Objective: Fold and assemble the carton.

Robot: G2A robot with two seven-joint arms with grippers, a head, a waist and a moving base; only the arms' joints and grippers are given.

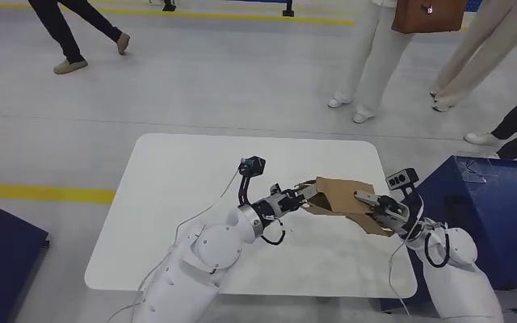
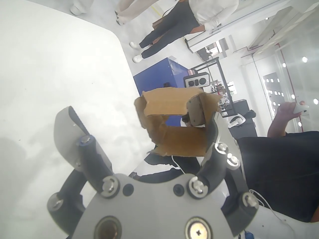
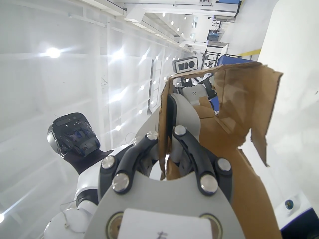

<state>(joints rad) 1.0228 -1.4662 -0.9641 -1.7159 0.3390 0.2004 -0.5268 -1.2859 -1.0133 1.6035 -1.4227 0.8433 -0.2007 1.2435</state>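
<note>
While right gripper (image 3: 165,115) pinches carton (image 1: 343,198) wall, holding it over table (image 1: 202,226) toward right side, left gripper (image 1: 300,199) stands wide-spread at opposite end, one finger (image 2: 197,110) against its edge. Long axis runs gripper to gripper; left likely better placed for next fold.

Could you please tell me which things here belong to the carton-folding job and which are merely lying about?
In the job: brown cardboard carton, partly folded; right gripper, jaws shut on its wall; left gripper, jaws open at its other end; white rounded table.
Lying about: dark blue box beside the table; second dark blue box on the opposite side.
</note>
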